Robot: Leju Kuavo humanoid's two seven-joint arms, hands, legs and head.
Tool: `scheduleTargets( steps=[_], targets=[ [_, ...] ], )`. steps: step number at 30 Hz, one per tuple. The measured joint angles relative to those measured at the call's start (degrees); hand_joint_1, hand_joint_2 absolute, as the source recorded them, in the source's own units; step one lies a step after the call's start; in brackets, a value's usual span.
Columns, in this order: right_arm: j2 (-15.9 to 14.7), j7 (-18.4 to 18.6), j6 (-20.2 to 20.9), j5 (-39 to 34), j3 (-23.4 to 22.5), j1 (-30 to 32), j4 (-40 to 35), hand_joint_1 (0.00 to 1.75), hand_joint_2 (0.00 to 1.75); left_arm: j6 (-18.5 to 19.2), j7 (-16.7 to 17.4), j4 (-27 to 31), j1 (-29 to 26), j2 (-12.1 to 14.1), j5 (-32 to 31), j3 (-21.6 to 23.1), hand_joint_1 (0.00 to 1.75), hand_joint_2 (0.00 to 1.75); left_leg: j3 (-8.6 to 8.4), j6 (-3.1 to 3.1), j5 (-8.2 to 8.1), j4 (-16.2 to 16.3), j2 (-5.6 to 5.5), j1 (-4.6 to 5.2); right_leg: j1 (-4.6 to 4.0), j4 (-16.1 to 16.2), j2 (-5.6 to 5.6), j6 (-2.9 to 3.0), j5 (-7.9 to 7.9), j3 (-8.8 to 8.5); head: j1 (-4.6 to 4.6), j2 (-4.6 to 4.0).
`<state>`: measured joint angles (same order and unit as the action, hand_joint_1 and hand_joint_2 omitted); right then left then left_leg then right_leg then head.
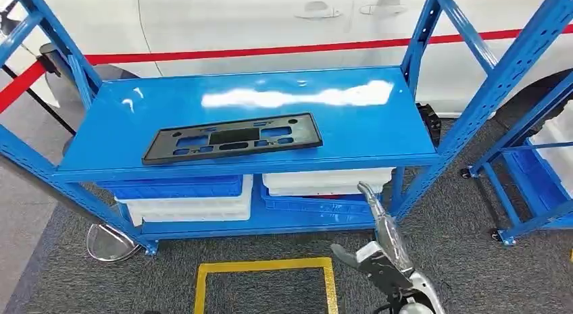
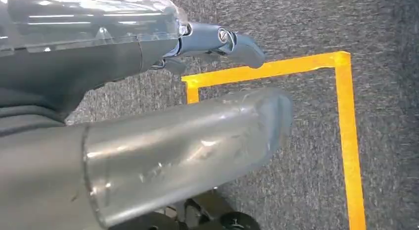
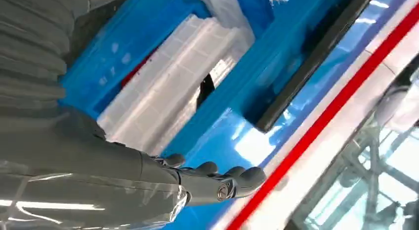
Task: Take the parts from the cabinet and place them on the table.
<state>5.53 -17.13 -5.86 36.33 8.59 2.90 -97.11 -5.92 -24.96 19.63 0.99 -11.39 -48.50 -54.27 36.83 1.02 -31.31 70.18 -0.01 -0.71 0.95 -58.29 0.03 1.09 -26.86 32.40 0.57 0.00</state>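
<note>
A flat black plastic part (image 1: pixel 232 138) with several cut-outs lies on the top shelf of the blue cabinet (image 1: pixel 351 125), left of the middle. Its dark edge (image 3: pixel 306 67) also shows in the right wrist view. My right hand (image 1: pixel 382 250) is raised low in front of the cabinet's right half, below the shelf edge and right of the part. Its fingers (image 3: pixel 222 183) are stretched out and hold nothing. My left hand (image 2: pixel 148 47) hangs over the grey carpet with its fingers (image 2: pixel 232 41) straight and nothing in it.
White bins (image 1: pixel 324 181) and blue bins (image 1: pixel 176 188) stand on the lower shelf. A yellow tape square (image 1: pixel 263 265) marks the carpet in front. A second blue rack (image 1: pixel 534 165) stands at the right. A white car (image 1: pixel 270 23) and a red barrier band are behind.
</note>
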Motion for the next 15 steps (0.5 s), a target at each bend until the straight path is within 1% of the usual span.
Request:
scheduleTargets(
  steps=[1, 2, 3, 4, 5, 6, 7, 8, 9, 10, 11, 12, 15],
  targets=[
    [-0.28, 0.72, -0.53, 1.57, 1.31, -0.75, -0.31, 0.0, 1.75, 0.02, -0.04, -0.02, 0.08, 0.0, -0.48, -0.2, 0.0, 0.0, -2.52, -0.17, 3.09, -5.68, 0.01, -0.01, 0.01, -0.12, 0.07, -0.14, -0.14, -0.19, 0.0, 0.0],
    [-0.52, 1.37, -1.09, 3.09, 2.55, -1.48, -0.54, 0.0, 1.75, 0.07, -0.11, -0.02, 0.16, 0.0, -0.92, -0.37, 0.0, 0.0, -4.52, -0.4, 4.96, -10.45, 0.02, -0.01, 0.01, -0.23, 0.1, -0.37, -0.34, -0.27, 0.04, 0.0],
    [-0.79, 1.99, -1.55, 4.35, 3.54, -2.15, -0.74, 0.0, 1.75, 0.13, -0.11, -0.11, 0.36, -0.09, -1.36, -0.55, 0.0, 0.0, -4.77, -0.64, 4.05, -11.25, -0.02, 0.23, -0.4, -0.45, 0.1, -0.65, -0.47, -0.12, 0.07, 0.0],
    [-1.14, 2.67, -2.03, 5.9, 4.68, -2.82, -0.94, 0.0, 1.75, 0.15, -0.17, -0.15, 0.5, -0.18, -1.75, -0.76, 0.0, 0.0, -4.72, -1.04, 4.4, -11.3, -0.11, 0.37, -0.38, -0.43, 0.17, -1.04, -0.34, 0.09, 0.07, 0.0],
    [-1.44, 3.39, -2.51, 7.52, 5.81, -3.42, -1.2, 0.0, 1.75, 0.17, -0.22, -0.22, 0.52, -0.28, -2.14, -1.07, 0.0, 0.0, -4.56, -1.22, 4.45, -11.29, -0.15, 0.45, -0.34, -0.31, 0.13, -1.32, -0.25, 0.09, -0.02, 0.0],
    [-1.77, 4.02, -3.06, 9.01, 6.97, -4.1, -1.38, 0.0, 1.75, 0.22, -0.22, -0.26, 0.49, -0.33, -2.69, -1.42, 0.0, 0.0, -4.51, -1.52, 4.53, -11.3, -0.19, 0.55, -0.27, -0.06, 0.12, -1.65, -0.07, -0.01, 0.07, 0.0],
    [-2.12, 4.74, -3.59, 10.53, 8.13, -4.81, -1.66, 0.0, 1.75, 0.24, -0.26, -0.33, 0.5, -0.46, -2.95, -1.62, 0.0, 0.0, -4.6, -2.04, 4.84, -11.77, -0.22, 0.23, -0.41, -0.04, 0.12, -2.04, -0.08, -0.04, 0.02, 0.0],
    [-2.56, 5.42, -4.13, 12.04, 9.31, -5.48, -1.95, 0.0, 1.75, 0.33, -0.28, -0.33, 0.55, -0.72, -3.43, -1.7, 0.0, 0.0, -4.84, -2.51, 5.16, -12.19, -0.13, 0.03, -0.11, -0.69, 0.09, -2.31, -0.73, 0.07, 0.04, 0.0],
    [-3.04, 6.03, -4.67, 13.6, 10.56, -6.24, -2.21, 0.0, 1.75, 0.37, -0.31, -0.33, 0.65, -0.72, -3.91, -1.9, 0.0, 0.0, -4.84, -2.97, 5.26, -12.37, -0.13, 0.05, -0.17, -2.67, 0.04, -2.46, -2.27, 1.06, -0.3, 0.0],
    [-3.49, 6.9, -5.15, 15.02, 11.86, -7.21, -2.23, 0.0, 1.75, 0.44, -0.33, -0.33, 0.79, -0.72, -4.23, -2.1, 0.0, 0.0, -4.7, -3.1, 5.31, -12.36, -0.1, 0.09, -0.2, -6.77, 0.06, -2.62, -4.64, 3.09, -0.35, 0.0],
    [-3.97, 7.86, -5.5, 16.34, 13.15, -8.0, -2.21, 0.0, 1.75, 0.48, -0.33, -0.35, 0.88, -0.74, -4.63, -2.32, 0.0, 0.0, -4.59, -3.17, 5.31, -12.32, -0.1, 0.18, -0.17, -11.67, 0.04, -2.77, -6.86, 5.49, -0.35, 0.0],
    [-4.35, 8.53, -5.79, 17.13, 14.08, -8.54, -2.21, 0.0, 1.75, 0.5, -0.35, -0.37, 0.9, -0.77, -4.96, -2.49, 0.0, 0.0, -4.53, -3.22, 5.31, -12.3, -0.11, 0.28, -0.19, -15.25, 0.04, -2.84, -8.08, 7.29, -0.33, 0.0],
    [-4.35, 8.53, -5.79, 17.13, 14.08, -8.54, -2.21, 0.0, 1.75, 0.5, -0.35, -0.37, 0.9, -0.77, -4.96, -2.49, 0.0, 0.0, -4.53, -3.22, 5.31, -12.3, -0.11, 0.28, -0.19, -15.25, 0.04, -2.84, -8.08, 7.29, -0.33, 0.0]
  ],
)
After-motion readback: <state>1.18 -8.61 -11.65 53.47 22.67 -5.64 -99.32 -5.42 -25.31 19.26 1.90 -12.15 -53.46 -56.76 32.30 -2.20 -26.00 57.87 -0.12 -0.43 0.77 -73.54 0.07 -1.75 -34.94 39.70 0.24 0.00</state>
